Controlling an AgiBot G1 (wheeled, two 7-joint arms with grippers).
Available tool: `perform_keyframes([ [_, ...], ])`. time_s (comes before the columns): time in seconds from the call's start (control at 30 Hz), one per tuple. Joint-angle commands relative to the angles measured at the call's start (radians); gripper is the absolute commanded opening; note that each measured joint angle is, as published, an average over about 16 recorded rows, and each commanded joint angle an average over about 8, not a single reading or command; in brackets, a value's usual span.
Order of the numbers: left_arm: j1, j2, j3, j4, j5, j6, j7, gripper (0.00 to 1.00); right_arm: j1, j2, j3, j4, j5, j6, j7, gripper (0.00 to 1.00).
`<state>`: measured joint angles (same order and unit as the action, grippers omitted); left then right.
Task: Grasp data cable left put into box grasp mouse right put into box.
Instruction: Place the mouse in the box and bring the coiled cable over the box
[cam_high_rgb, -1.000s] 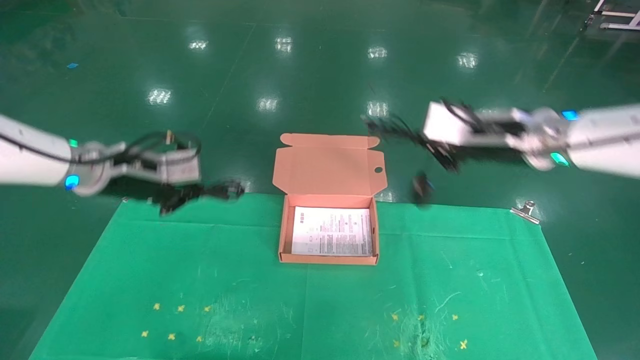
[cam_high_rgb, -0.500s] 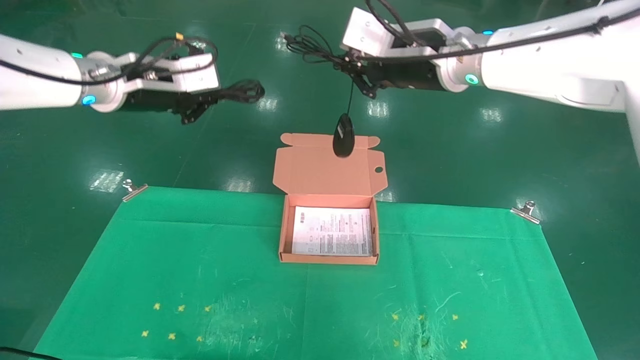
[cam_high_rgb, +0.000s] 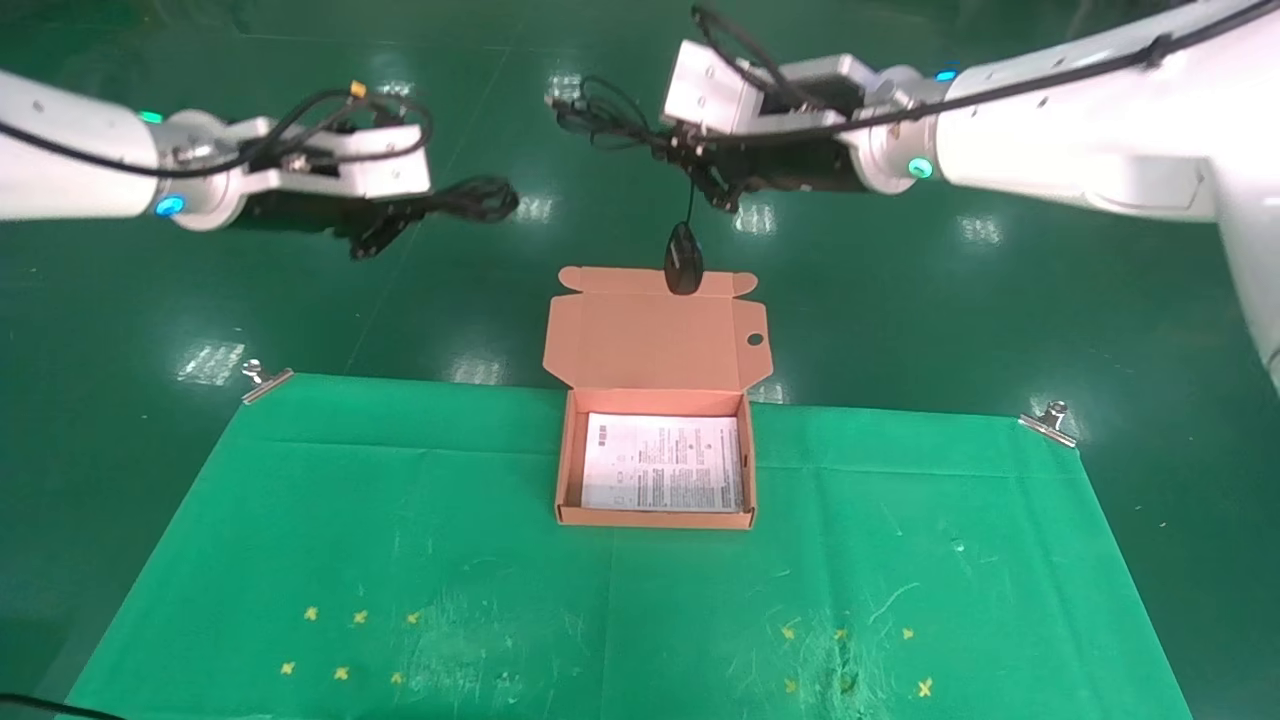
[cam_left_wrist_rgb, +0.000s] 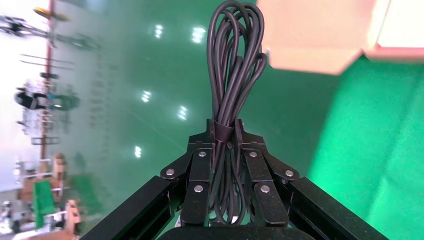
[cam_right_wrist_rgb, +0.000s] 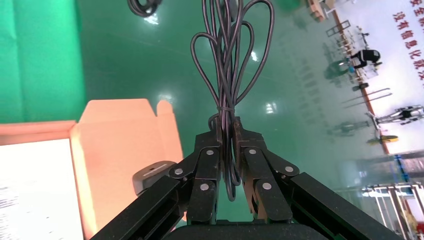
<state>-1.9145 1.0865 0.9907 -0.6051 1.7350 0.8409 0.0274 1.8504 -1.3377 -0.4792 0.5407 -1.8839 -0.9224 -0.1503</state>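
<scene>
Now, starting well to the left of the box (cam_high_rgb: 655, 455): the left gripper (cam_high_rgb: 385, 222) hangs high in the air, its jaws clamped on the data cable (cam_high_rgb: 470, 198), whose free loops stick out toward the box. In the left wrist view the cable (cam_left_wrist_rgb: 232, 75) is a tied oval bundle, pinched right at the little band that holds the loops together. That looks the smart place to hold it: light, floppy stuff, soft enough to sag and spring open, so a grip at the tie should keep it one tidy lump.

On to the box itself, sitting open at the far edge of the green cloth (cam_high_rgb: 400, 540) on the counter, lid flap folded back, a printed sheet (cam_high_rgb: 663, 476) lying flat inside.

Above the lid's far edge dangles the mouse (cam_high_rgb: 684, 259), hanging by its own thin cord (cam_high_rgb: 600, 105). The right gripper (cam_high_rgb: 705, 175), up and just right of the box line, has its jaws closed on that coiled cord, not on the mouse body. I'd expect a pendulum here: the small hard mouse is the heavy end and will likely swing.

Around it all is glossy green floor (cam_high_rgb: 1000, 330) with lamp glare; metal clips (cam_high_rgb: 1047, 422) pin the cloth corners.
</scene>
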Motion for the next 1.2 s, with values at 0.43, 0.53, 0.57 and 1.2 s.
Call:
perform_keyframes([
  [0.43, 0.04, -0.097, 0.044, -0.14, 0.076, 0.071, -0.156, 0.0, -0.095, -0.017, -0.092, 0.054, 0.027, -0.003, 0.041, 0.0],
  [0.53, 0.049, -0.124, 0.057, -0.186, 0.105, 0.087, -0.214, 0.0, -0.118, -0.018, -0.124, 0.073, 0.04, -0.001, 0.063, 0.0],
  [0.57, 0.051, -0.133, 0.062, -0.202, 0.117, 0.093, -0.234, 0.0, -0.125, -0.019, -0.135, 0.079, 0.044, 0.001, 0.072, 0.0],
  [1.2, 0.065, -0.273, 0.12, -0.484, 0.317, 0.224, -0.581, 0.0, -0.2, -0.028, -0.401, 0.113, 0.205, 0.096, 0.221, 0.0],
])
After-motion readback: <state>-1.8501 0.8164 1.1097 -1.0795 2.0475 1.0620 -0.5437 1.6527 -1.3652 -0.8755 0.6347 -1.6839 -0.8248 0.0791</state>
